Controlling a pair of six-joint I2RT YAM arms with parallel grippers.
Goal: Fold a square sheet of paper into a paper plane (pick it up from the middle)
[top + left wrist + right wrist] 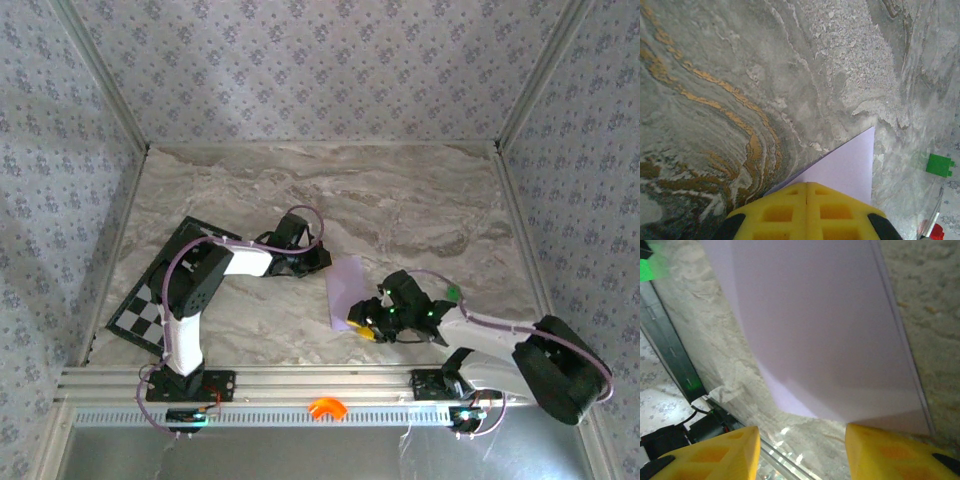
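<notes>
The thin, floppy sheet of paper (345, 288) is lying on the tabletop (400, 200); pinching an edge lightly is looking best. The left end effector (806, 189) is sitting closed at its edge, the right end effector (802, 450) is gaping open nearby

Room to pass across far tabletop (330, 185); checkerboard (150, 300) blocks left edge, green block (454, 293) sits at right.
</notes>
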